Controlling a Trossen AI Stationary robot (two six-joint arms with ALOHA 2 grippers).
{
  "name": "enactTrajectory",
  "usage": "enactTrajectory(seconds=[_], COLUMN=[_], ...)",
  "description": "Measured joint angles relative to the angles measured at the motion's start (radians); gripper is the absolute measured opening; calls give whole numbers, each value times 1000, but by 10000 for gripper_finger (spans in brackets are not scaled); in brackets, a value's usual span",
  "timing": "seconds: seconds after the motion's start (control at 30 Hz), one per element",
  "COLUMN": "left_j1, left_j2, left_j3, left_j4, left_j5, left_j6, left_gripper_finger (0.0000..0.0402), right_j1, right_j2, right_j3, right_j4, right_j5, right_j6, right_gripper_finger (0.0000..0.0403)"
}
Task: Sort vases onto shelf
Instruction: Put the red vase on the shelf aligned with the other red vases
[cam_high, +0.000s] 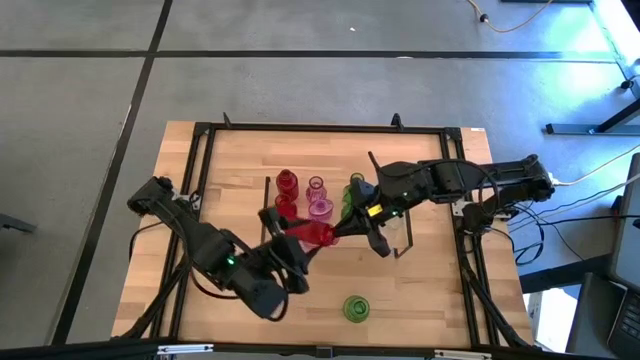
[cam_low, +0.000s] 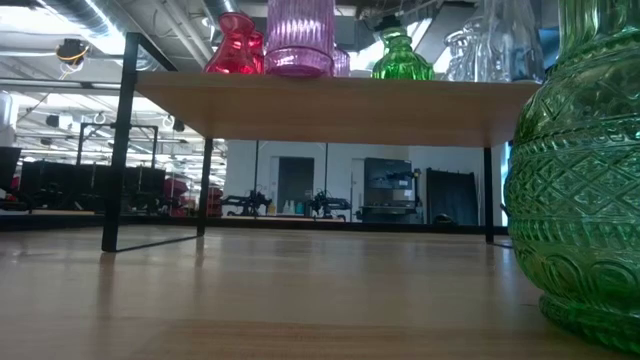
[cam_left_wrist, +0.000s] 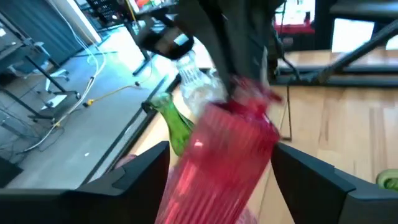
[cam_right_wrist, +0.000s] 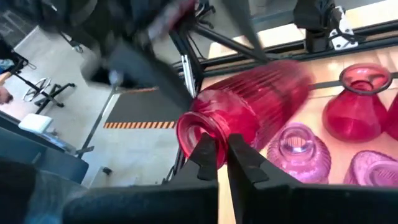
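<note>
A red ribbed vase (cam_high: 316, 233) lies nearly level in the air by the near edge of the shelf (cam_low: 330, 110), between my two grippers. My right gripper (cam_right_wrist: 222, 152) comes from the table's right and is shut on the vase's mouth. From the near left, my left gripper (cam_left_wrist: 224, 168) stands open, one finger on each side of the vase's lower body (cam_left_wrist: 217, 168), and a gap shows at each finger. On the shelf stand red vases (cam_high: 287, 183), pink vases (cam_high: 318, 207) and a green vase (cam_high: 352, 190). Another green vase (cam_high: 355, 308) rests by its base on the table. My right gripper pinches the rim of the red vase's mouth (cam_right_wrist: 219, 138), one finger inside the opening and one outside on the neck. The fingers come nearly level from the table's right, slanting a little down. The vase is lifted clear and lies tilted, its base toward the left gripper.
The shelf's thin black legs (cam_low: 118, 150) stand on the wooden table (cam_high: 430, 290). The green vase (cam_low: 580, 190) on the table sits near the front edge, right of centre. Clear vases (cam_low: 500, 40) stand at the shelf's right part. Bare tabletop lies left and right of the shelf.
</note>
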Motion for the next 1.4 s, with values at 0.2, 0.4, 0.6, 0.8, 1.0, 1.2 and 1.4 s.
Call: enactTrajectory(seconds=[0.2, 0.4, 0.6, 0.8, 1.0, 1.2, 1.4], left_j1=[5, 20, 17, -1, -27, -34, -46], left_j2=[-72, -81, -83, -122, -169, -170, -161], left_j3=[4, 3, 2, 2, 81, 136, 135], left_j4=[11, 9, 8, -14, -145, -249, -287], left_j5=[37, 186, 157, 111, 109, 355, 437], left_j6=[-3, 21, 19, 16, -121, -246, -326], left_gripper_finger=[259, 256, 256, 256, 245, 219, 192], right_j1=[-4, -7, -31, -76, -100, -119, -137], right_j2=[2, 1, 0, 27, 173, 373, 492], right_j3=[-3, 23, 54, 77, 271, 538, 651], right_j4=[-7, 0, 5, 78, -47, -209, -289], right_j5=[-15, -12, -48, -184, -227, -326, -383], right_j6=[-3, -7, -10, 50, 21, 4, 28], right_gripper_finger=[0, 1, 1, 1, 1, 1, 1])
